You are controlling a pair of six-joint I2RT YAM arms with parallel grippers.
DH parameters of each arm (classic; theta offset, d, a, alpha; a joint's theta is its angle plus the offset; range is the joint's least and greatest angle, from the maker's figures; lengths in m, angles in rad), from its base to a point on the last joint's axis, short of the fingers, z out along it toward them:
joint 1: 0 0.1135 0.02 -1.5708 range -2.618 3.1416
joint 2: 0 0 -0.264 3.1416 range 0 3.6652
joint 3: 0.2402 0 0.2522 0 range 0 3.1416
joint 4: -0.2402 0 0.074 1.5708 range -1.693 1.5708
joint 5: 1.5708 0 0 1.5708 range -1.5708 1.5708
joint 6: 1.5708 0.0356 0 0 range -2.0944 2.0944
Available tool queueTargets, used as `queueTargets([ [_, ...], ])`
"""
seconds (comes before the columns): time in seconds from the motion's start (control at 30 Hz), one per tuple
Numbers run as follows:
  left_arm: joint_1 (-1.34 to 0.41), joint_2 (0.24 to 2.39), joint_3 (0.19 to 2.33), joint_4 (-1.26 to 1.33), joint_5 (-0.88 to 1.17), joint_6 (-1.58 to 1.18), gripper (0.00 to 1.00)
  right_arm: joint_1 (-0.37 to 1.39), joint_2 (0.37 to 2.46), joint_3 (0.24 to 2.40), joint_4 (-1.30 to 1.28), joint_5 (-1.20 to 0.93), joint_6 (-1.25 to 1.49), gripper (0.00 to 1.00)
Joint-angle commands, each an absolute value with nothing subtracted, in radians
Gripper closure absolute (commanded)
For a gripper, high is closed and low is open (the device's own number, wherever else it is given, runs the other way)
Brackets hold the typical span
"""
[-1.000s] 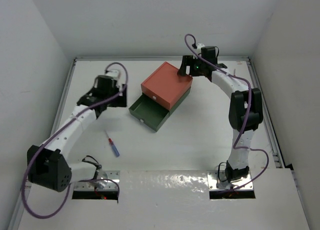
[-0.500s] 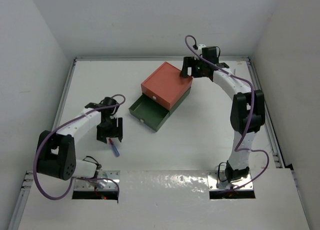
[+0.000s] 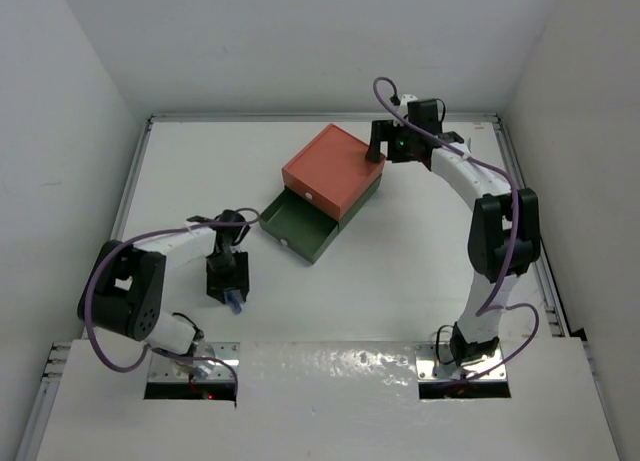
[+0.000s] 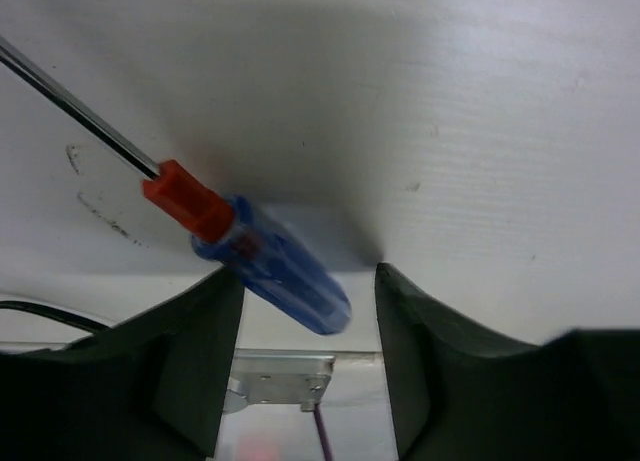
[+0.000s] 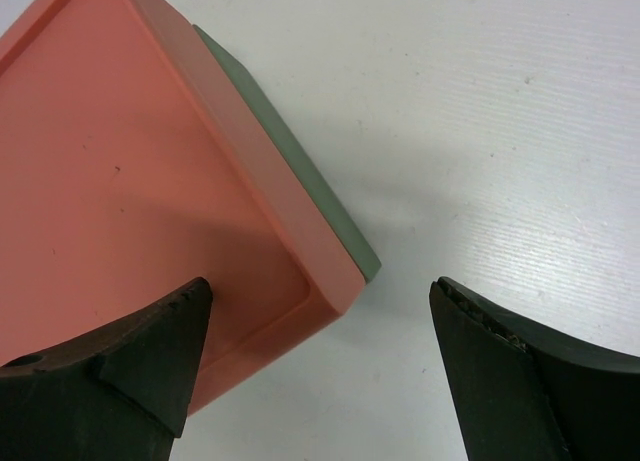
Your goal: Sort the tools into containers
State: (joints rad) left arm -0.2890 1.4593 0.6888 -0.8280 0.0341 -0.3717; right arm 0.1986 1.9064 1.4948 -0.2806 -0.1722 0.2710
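Screwdriver (image 4: 270, 266): one in view, with a blue handle, a red collar and a bare metal shaft. It lies flat on the white table (image 3: 400, 271), toward the front-left, well apart from the boxes.

Left gripper (image 3: 227, 281): pointed down directly over the screwdriver's handle. In the wrist view its two dark fingers (image 4: 190, 361) stand one on each side of the blue handle, partly spread. One finger meets or nearly meets the handle's side. A strip of bare table shows between the handle's butt and the other finger. The handle is straddled, not pinched.

Red box (image 3: 330, 166): sits on the green box (image 3: 362, 203) near the middle of the table, turned at an angle to the table edges. Its front is flush, with a small white knob (image 3: 308, 190) on it.

Green drawer (image 3: 300, 226): pulled out toward the front-left, interior exposed. Its contents cannot be made out.

Right gripper (image 3: 377, 143): at the far corner of the red box, jaws spread wide. In the wrist view one finger is over the box top and the other over the table beside it, with the corner between them. Contact cannot be confirmed.
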Motion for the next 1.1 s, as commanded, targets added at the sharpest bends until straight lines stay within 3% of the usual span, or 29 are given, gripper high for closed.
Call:
queueTargets([
  [0.0,-0.284,1.485,0.710,-0.796,0.032,-0.405,0.57,0.195,1.842,1.488,-0.287,-0.137,0.253,0.12],
  [0.07,-0.276,1.502,0.709,-0.798,0.031,-0.410,0.63,0.195,1.833,1.483,-0.290,-0.127,0.249,0.12],
  [0.13,-0.265,1.506,0.710,-0.798,0.025,-0.414,0.85,0.195,1.824,1.477,-0.287,-0.121,0.245,0.12],
  [0.2,-0.255,1.508,0.712,-0.799,0.017,-0.425,1.00,0.195,1.819,1.479,-0.287,-0.117,0.242,0.13],
  [0.47,-0.230,1.378,0.908,-0.812,0.034,-0.322,1.00,0.195,1.815,1.497,-0.293,-0.130,0.245,0.13],
  [0.67,-0.244,1.250,1.002,-0.465,0.015,0.194,1.00,0.195,1.799,1.506,-0.281,-0.153,0.245,0.13],
  [0.8,-0.247,1.226,0.993,-0.160,0.295,0.401,1.00,0.195,1.790,1.496,-0.278,-0.153,0.239,0.13],
  [1.07,-0.383,1.399,1.005,-0.129,0.403,0.996,1.00,0.195,1.749,1.427,-0.272,-0.135,0.232,0.13],
])
